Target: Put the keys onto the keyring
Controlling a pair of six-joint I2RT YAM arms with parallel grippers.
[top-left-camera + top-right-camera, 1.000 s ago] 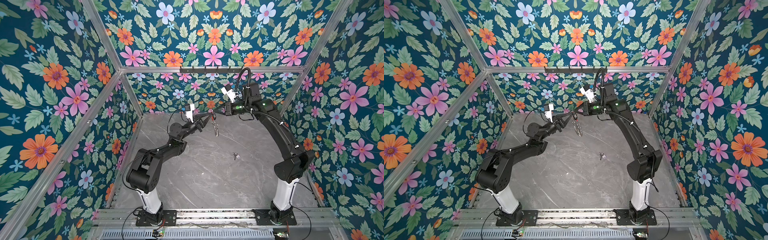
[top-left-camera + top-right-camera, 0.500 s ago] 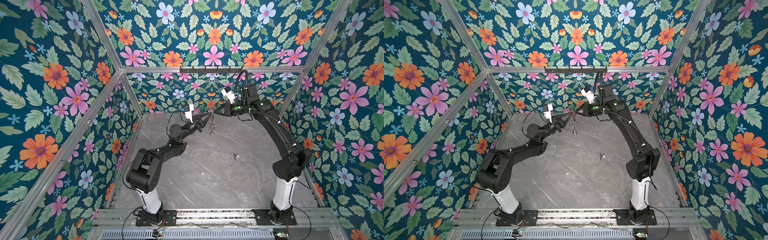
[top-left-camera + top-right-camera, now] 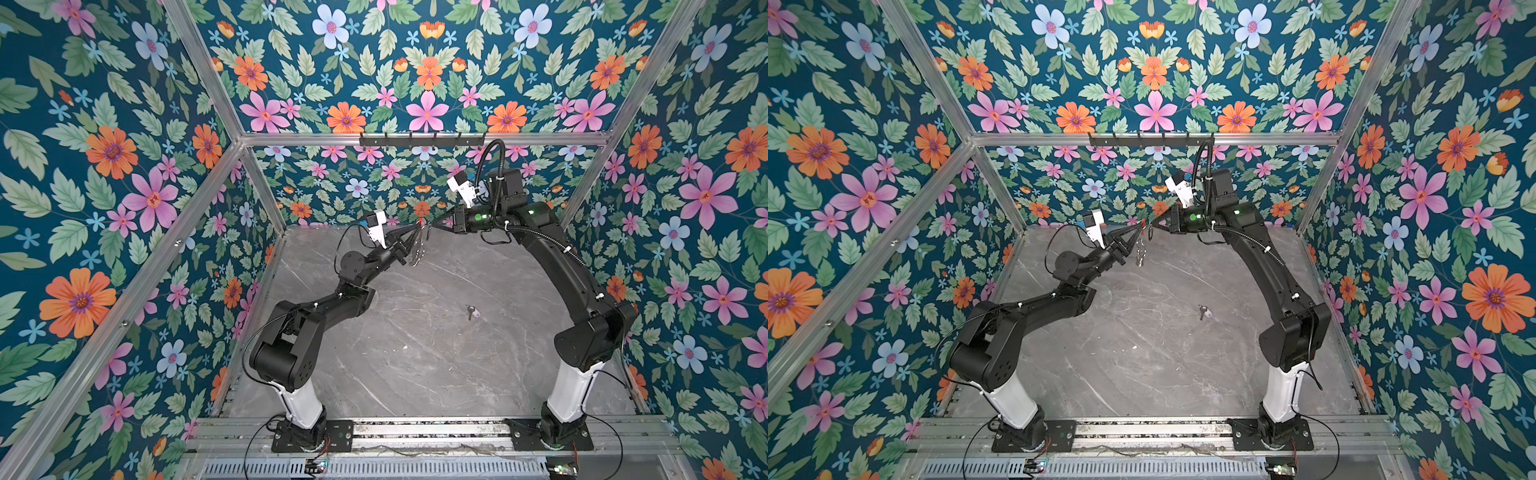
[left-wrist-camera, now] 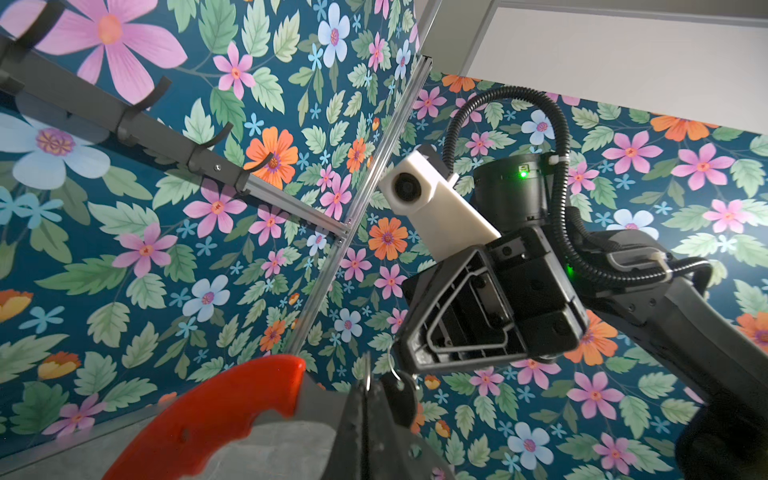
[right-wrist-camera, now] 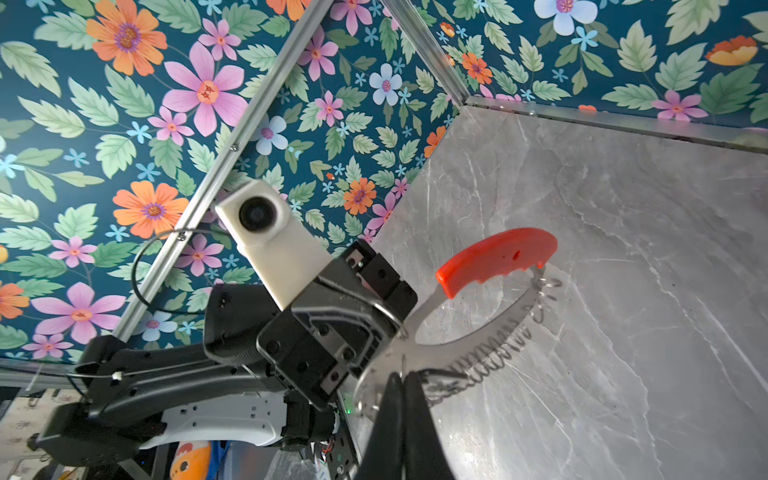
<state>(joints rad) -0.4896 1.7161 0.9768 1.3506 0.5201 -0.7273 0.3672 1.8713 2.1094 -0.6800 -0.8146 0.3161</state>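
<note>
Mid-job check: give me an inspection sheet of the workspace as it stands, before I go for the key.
Surface: grey marble-look tabletop, a few dark specks.
Job's things: large wire keyring with a red plastic section, held in the air between the arms; small silver key with a lavender tag, lying loose on the tabletop, not on the keyring.
Clutter: nothing seen.
Grippers: left gripper shut on the keyring, right gripper shut on a dark key.
Cables: black corrugated hose arcs over the right wrist; thin black cable loops by the left wrist; both clear of the keyring.
Surroundings: floral walls, aluminium frame, black hook rail with bare hooks.
</note>
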